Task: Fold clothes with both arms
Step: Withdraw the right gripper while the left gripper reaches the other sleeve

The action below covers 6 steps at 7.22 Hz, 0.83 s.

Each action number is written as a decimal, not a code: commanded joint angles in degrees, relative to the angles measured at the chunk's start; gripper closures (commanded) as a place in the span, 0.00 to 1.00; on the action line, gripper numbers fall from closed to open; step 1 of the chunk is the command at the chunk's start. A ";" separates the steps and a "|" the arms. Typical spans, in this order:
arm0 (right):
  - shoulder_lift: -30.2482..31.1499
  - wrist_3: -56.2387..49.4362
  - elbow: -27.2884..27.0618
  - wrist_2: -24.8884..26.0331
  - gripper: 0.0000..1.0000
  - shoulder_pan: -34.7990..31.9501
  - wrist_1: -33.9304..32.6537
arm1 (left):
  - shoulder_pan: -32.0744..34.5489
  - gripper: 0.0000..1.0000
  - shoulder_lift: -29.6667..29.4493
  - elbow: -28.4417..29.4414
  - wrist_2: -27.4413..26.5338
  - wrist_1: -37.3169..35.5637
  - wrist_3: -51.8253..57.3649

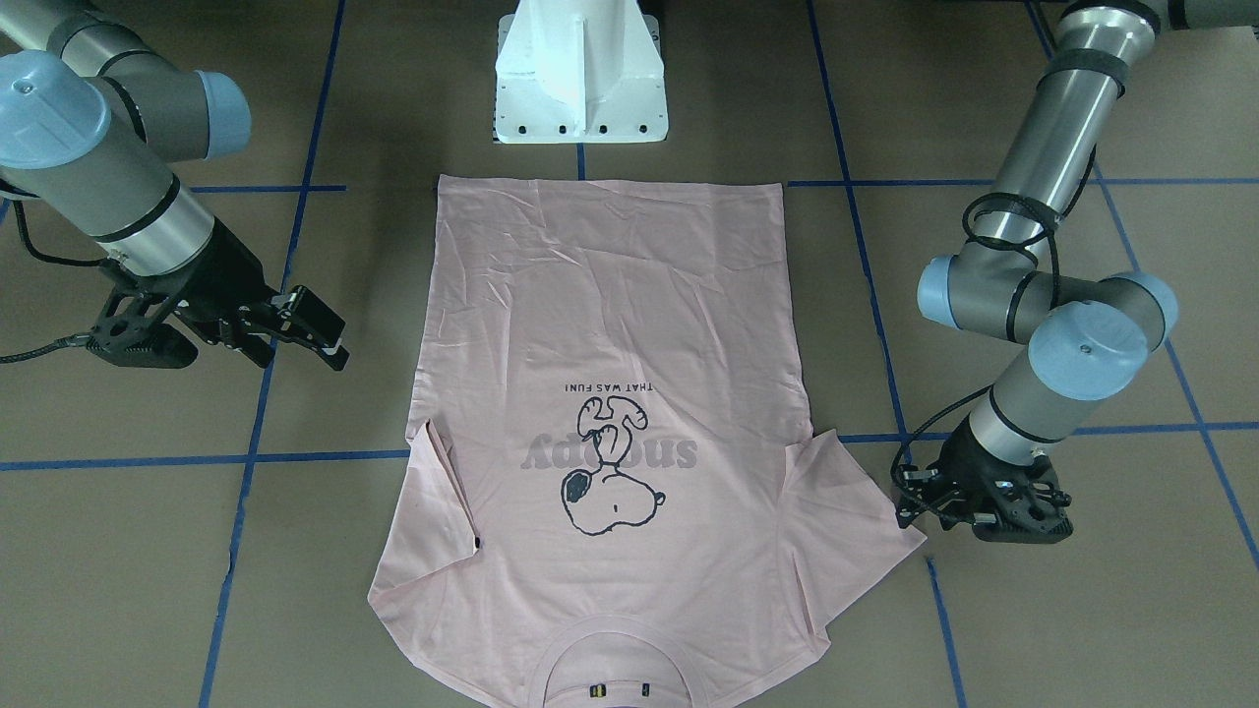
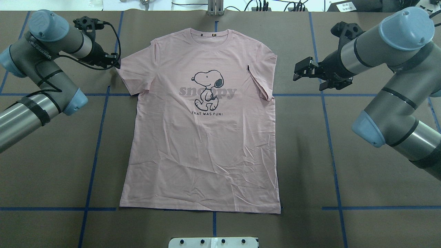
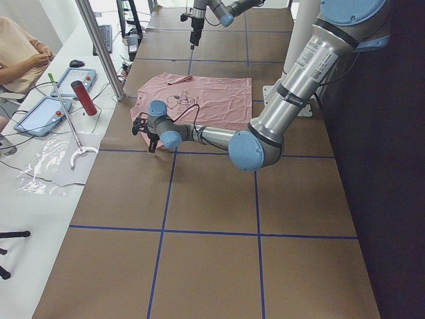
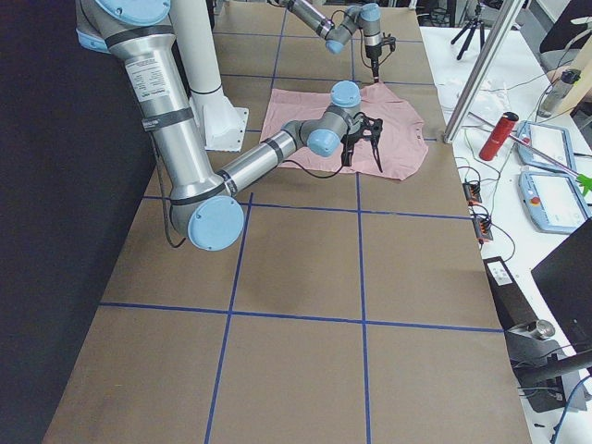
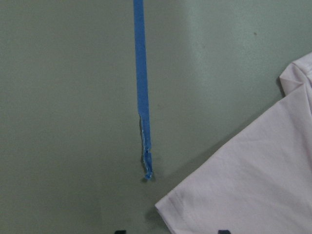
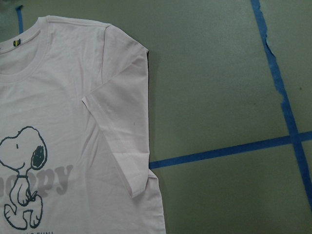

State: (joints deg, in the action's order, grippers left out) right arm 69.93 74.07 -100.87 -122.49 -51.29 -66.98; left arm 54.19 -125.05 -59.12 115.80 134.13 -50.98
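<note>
Black and spread apart, that's the left gripper (image 2: pixel 116 64). In its wrist view the two fingertips (image 5: pixel 223 232) just poke in at the bottom edge with a clear gap between them. The corner of the outstretched sleeve (image 5: pixel 243 195) lies just ahead of that gap. The gripper sits low, right at that sleeve's tip, but whether it actually touches the cloth is impossible to tell.

The right gripper (image 2: pixel 297 71) has its fingers parted too, and nothing is in them. It hangs off to the side of the folded sleeve (image 2: pixel 262 81), apart from the fabric.

The pale pink T-shirt (image 2: pixel 206 144) lies flat in the middle of the brown table (image 2: pixel 361 224). It's print side up, with the Snoopy print (image 2: pixel 207 88) and grey lettering showing. The collar (image 2: pixel 206 39) points away from the robot and the hem sits near the white pedestal (image 1: pixel 580 69). The sleeve on the robot's right is flipped in over the body, while the one on its left lies spread out. The lower half is pretty wrinkled. Blue tape (image 2: pixel 330 144) runs in a grid under everything.
</note>
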 commanded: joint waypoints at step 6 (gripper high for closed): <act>0.20 -0.07 0.32 0.67 0.00 -0.03 0.01 | -0.40 1.00 -1.95 3.31 -1.72 2.63 0.27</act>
State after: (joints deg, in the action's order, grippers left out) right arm 70.13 74.01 -100.59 -121.96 -51.33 -66.97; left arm 53.71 -126.99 -55.68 114.12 136.56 -50.72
